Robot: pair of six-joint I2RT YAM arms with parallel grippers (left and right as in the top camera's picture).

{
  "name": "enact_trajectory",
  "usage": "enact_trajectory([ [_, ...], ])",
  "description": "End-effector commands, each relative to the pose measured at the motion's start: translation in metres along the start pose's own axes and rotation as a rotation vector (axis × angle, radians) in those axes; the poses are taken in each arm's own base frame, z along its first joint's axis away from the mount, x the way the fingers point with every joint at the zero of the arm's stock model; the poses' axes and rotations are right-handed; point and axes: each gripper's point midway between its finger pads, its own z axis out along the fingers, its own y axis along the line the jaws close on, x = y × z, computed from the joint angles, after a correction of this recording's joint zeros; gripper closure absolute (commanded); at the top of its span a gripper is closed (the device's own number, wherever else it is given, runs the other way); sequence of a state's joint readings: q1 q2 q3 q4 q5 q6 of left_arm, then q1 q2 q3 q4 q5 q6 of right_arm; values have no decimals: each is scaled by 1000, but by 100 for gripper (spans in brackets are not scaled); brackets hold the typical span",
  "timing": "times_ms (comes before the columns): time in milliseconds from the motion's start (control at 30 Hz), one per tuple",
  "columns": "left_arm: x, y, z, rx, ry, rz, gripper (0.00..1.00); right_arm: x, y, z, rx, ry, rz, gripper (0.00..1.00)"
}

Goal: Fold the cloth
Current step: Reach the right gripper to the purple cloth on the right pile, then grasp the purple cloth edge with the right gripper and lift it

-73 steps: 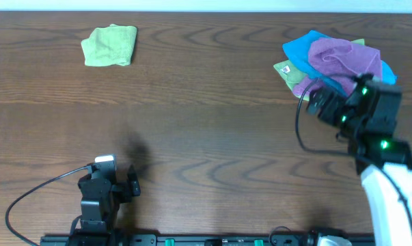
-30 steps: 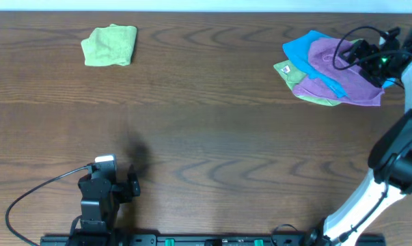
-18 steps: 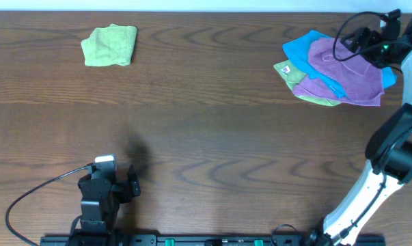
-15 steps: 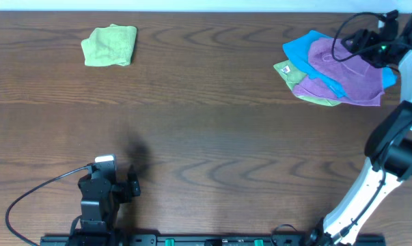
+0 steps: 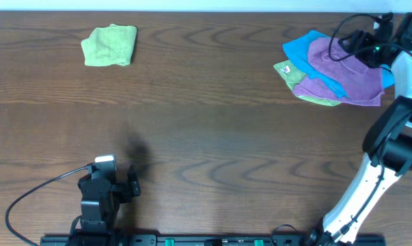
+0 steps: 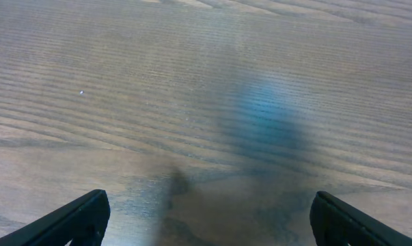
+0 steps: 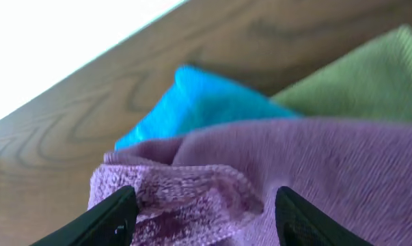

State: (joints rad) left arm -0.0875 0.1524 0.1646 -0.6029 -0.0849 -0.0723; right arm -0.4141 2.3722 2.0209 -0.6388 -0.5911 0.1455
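Overhead, our right gripper [image 5: 362, 48] hangs over the far right corner of the table [image 5: 212, 116], just above the far edge of the purple cloth [image 5: 346, 72]. That cloth lies on top of a loose pile. A blue cloth [image 5: 301, 49] sticks out from under it on the side away from the gripper, toward the table's middle. A green cloth [image 5: 285, 69] with a small white tag shows at the pile's near edge.

Through the right wrist camera, the gripper [image 7: 206, 213] is partly open and closing, its two dark fingers [image 7: 113, 217] well apart. Between them sits a bunched, rolled hem of the purple cloth [image 7: 315, 164], just in front of the tips. We cannot tell whether either finger touches it. Beyond the hem, the blue cloth [image 7: 206, 102] lies ahead and slightly left of the gripper. The green cloth [image 7: 359, 72] lies ahead to its right, and bare table [image 7: 76, 123] runs off to the left.

Our left gripper [image 5: 129, 186] sits low at the near edge, well apart from the pile. Far ahead of it lies a lime cloth [image 5: 110, 45], alone. From the left wrist, the gripper [image 6: 209, 219] is open too. Only the two fingertips [image 6: 76, 219] show at the lower corners, with nothing but wood grain [image 6: 192, 82] between and ahead of them.
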Motion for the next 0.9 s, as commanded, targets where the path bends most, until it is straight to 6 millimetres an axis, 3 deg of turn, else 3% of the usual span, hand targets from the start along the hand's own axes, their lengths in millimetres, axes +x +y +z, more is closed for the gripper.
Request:
enact_trajectory([
  [0,3,1,2,-2,5,-3,5,10,13,12,-28,41,15,35],
  [200,3,1,2,-2,5,-3,5,16,15,15,-16,62,-16,40],
  [300,3,1,2,-2,5,-3,5,13,3,15,50,47,-37,40],
  [433,3,1,2,-2,5,-3,5,3,2,18,44,5,-64,69],
  [500,3,1,2,-2,5,-3,5,3,2,19,43,2,-62,76],
  [600,3,1,2,-2,5,-3,5,5,3,23,42,11,-62,99],
  [867,3,1,2,-2,5,-3,5,6,21,27,0,14,-81,99],
])
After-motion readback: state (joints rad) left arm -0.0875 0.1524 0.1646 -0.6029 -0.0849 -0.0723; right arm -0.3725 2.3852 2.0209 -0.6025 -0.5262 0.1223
